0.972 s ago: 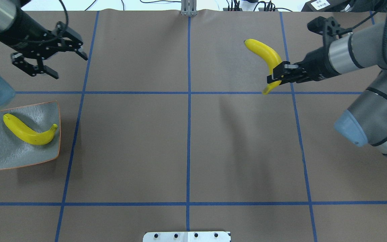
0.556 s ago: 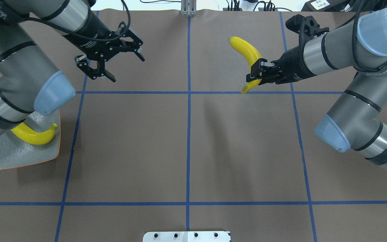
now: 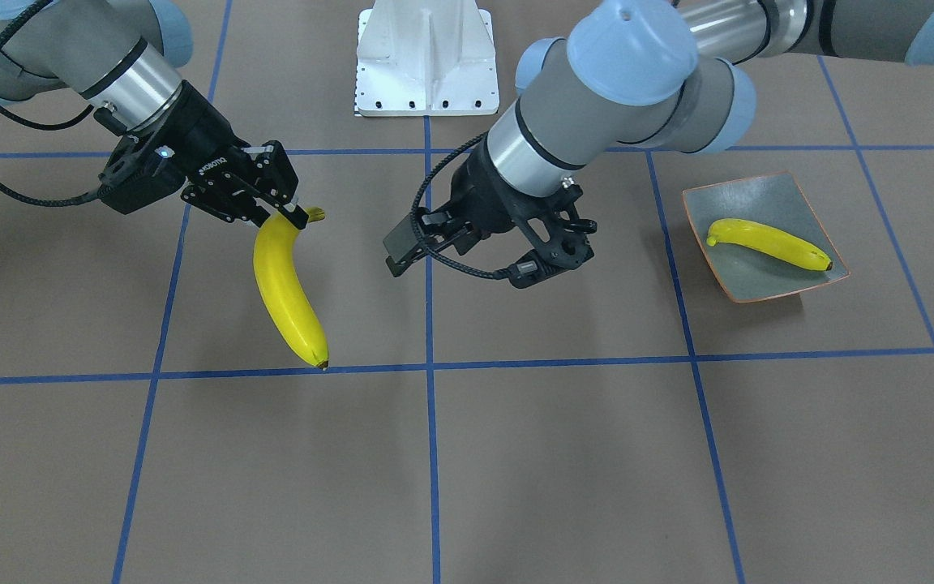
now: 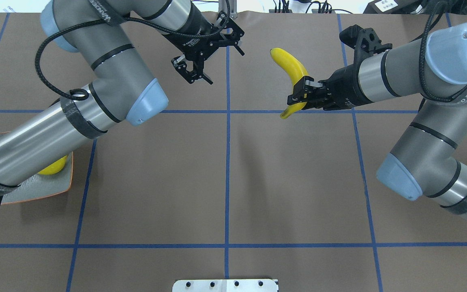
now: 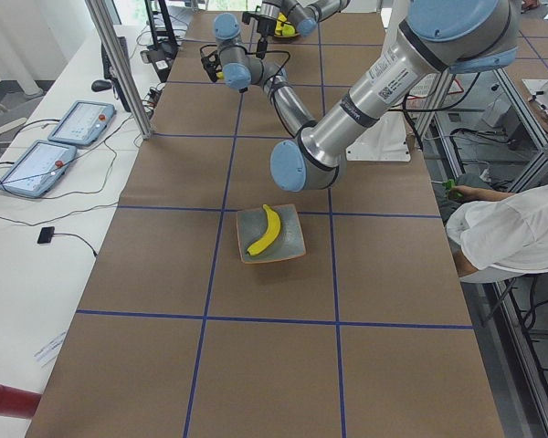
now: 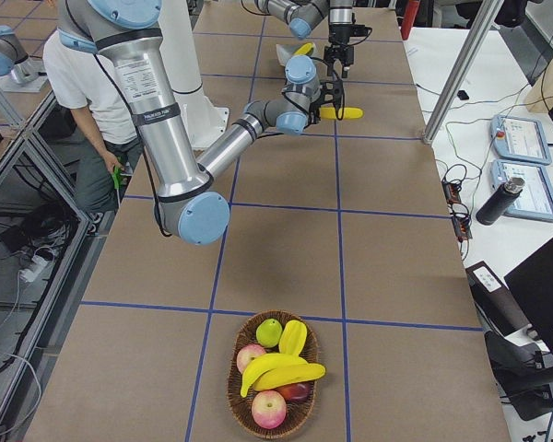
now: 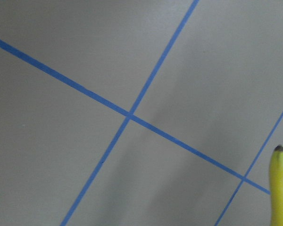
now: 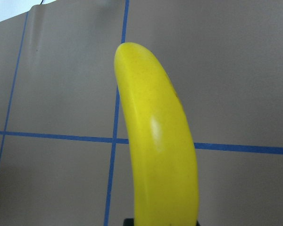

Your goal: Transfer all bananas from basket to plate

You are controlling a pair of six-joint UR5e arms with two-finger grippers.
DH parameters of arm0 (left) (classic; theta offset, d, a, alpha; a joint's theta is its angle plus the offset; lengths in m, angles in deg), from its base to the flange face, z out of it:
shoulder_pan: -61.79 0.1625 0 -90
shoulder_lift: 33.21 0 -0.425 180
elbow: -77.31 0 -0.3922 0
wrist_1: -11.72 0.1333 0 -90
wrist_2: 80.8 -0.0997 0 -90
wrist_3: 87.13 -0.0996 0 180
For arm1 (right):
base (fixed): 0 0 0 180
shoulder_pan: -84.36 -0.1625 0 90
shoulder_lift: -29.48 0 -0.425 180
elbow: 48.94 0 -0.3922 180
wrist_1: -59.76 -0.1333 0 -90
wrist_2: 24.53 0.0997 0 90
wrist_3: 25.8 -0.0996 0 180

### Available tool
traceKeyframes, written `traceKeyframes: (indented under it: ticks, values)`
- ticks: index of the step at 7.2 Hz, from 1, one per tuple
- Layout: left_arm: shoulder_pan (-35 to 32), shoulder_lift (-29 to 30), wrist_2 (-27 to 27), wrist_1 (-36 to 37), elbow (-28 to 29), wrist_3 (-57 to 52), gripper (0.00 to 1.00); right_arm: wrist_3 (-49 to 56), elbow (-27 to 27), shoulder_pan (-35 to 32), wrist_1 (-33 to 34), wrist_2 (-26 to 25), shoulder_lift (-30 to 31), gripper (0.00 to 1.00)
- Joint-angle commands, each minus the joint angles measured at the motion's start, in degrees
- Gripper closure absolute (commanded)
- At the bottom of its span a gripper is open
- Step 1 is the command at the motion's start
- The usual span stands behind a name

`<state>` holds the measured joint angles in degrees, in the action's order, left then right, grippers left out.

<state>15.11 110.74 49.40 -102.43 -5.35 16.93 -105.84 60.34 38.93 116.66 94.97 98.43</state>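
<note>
My right gripper (image 4: 303,95) is shut on a yellow banana (image 4: 292,68) near its stem end and holds it above the table, right of the centre line; the banana also shows in the front view (image 3: 289,300) and fills the right wrist view (image 8: 160,141). My left gripper (image 4: 224,67) is open and empty at the far centre, a short gap from that banana's tip (image 7: 280,183). One banana (image 3: 767,242) lies on the grey-green plate (image 3: 791,199) at the table's left. In the overhead view my left arm hides most of the plate (image 4: 47,187).
A wicker basket (image 6: 235,405) at the table's right end holds two bananas (image 6: 281,373), apples and a green fruit. A white mount (image 3: 426,57) stands at my base. A person (image 5: 511,237) sits beside the table.
My left arm has swung right from near the plate to the far centre, gripper still open. My right gripper has carried the banana leftward toward the centre line.
</note>
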Motion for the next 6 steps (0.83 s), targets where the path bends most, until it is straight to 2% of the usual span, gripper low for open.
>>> traceKeyframes:
  ticks: [1,3,6]
  values:
    - [1.4,7.4,-2.7,-2.9,8.1,1.3,0.00,-0.9,0.9,1.4,0.0,-1.7,0.1,1.00]
    - [2.0,8.1,-2.8,-6.9,10.9,2.0,0.00,-0.9,1.4,5.1,0.1,-6.5,-0.1,1.00]
    - [3.4,9.0,-5.0,-9.2,13.1,3.5,0.01,-1.0,3.8,5.1,0.7,-6.6,-0.4,1.00]
